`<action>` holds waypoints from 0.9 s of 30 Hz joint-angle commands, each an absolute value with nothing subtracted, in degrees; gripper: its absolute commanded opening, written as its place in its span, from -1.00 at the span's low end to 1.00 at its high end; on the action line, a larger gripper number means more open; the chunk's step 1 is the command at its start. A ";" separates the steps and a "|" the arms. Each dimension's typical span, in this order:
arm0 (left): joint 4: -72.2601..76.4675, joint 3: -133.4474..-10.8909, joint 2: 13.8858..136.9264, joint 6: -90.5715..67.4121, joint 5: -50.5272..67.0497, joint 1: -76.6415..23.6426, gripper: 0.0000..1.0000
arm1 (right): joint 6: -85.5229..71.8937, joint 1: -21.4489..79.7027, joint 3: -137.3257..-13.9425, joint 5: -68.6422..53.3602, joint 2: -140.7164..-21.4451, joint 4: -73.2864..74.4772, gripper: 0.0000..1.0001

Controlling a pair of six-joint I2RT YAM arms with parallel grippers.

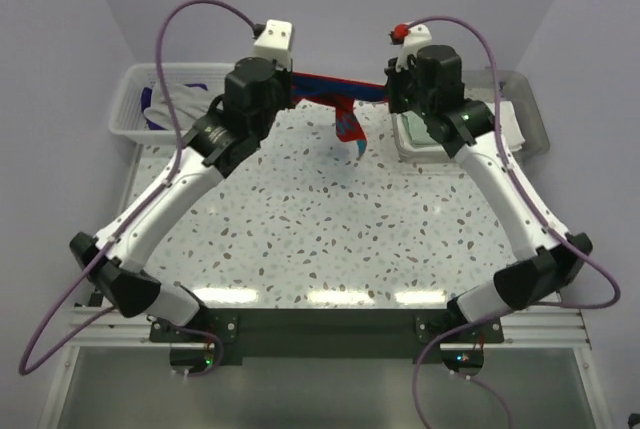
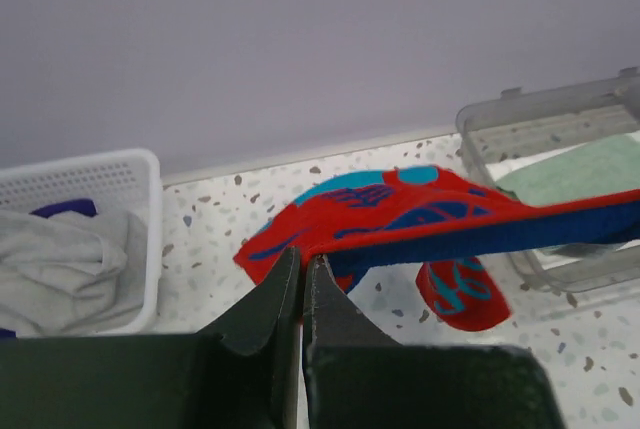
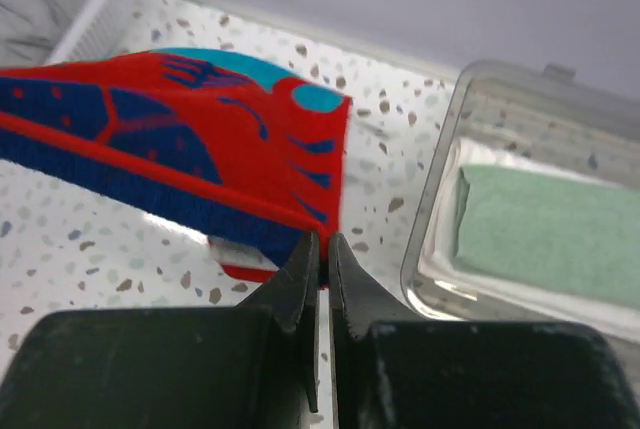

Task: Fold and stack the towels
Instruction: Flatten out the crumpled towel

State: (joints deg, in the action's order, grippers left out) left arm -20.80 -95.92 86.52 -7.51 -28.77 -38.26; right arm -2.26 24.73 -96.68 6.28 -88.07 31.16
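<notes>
The turquoise-and-red patterned towel [image 1: 335, 97] hangs stretched over the far side of the table, with one part drooping towards the speckled top. My left gripper [image 2: 303, 261] is shut on the towel's [image 2: 400, 211] left corner. At the opposite corner my right gripper [image 3: 322, 241] is shut on the same towel [image 3: 190, 139]. A folded pale mint green towel [image 3: 550, 221] lies in the clear tray [image 3: 440, 204]. A crumpled grey towel [image 2: 60, 269] fills the white basket [image 2: 100, 164], and a bit of dark purple towel [image 2: 65, 209] shows behind it.
The basket [image 1: 130, 114] stands at the far left corner and the clear tray [image 1: 525, 99] at the far right, both close to the back wall. The speckled table top [image 1: 320, 229] stretches between the two arms.
</notes>
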 commanded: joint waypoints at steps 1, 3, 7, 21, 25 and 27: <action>-17.84 -96.07 78.43 -1.41 -25.85 -38.23 -1.00 | 2.54 24.70 -96.95 3.62 -80.37 30.76 -1.00; -17.14 -93.70 74.81 -0.62 -22.00 -38.32 -1.00 | 4.65 24.70 -94.50 1.94 -76.84 31.20 -1.00; -18.10 -91.15 65.16 -0.26 -13.03 -38.32 -1.00 | 7.29 24.70 -90.88 -1.67 -68.57 32.87 -1.00; -28.21 -101.08 62.13 -2.37 -15.27 -38.32 -1.00 | 11.34 24.70 -102.31 -1.85 -62.91 40.00 -1.00; -25.67 -94.60 68.62 -1.94 -25.21 -37.97 -1.00 | 11.08 24.70 -98.88 2.78 -67.48 36.75 -1.00; -23.05 -92.30 72.05 -1.76 -26.20 -36.57 -1.00 | 11.07 24.78 -96.87 6.05 -70.13 33.86 -1.00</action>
State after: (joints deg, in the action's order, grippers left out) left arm -25.45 -95.59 67.64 -3.75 -11.94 -39.75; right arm 8.49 26.57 -99.74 -7.62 -66.15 34.92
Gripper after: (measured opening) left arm 0.032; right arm 0.025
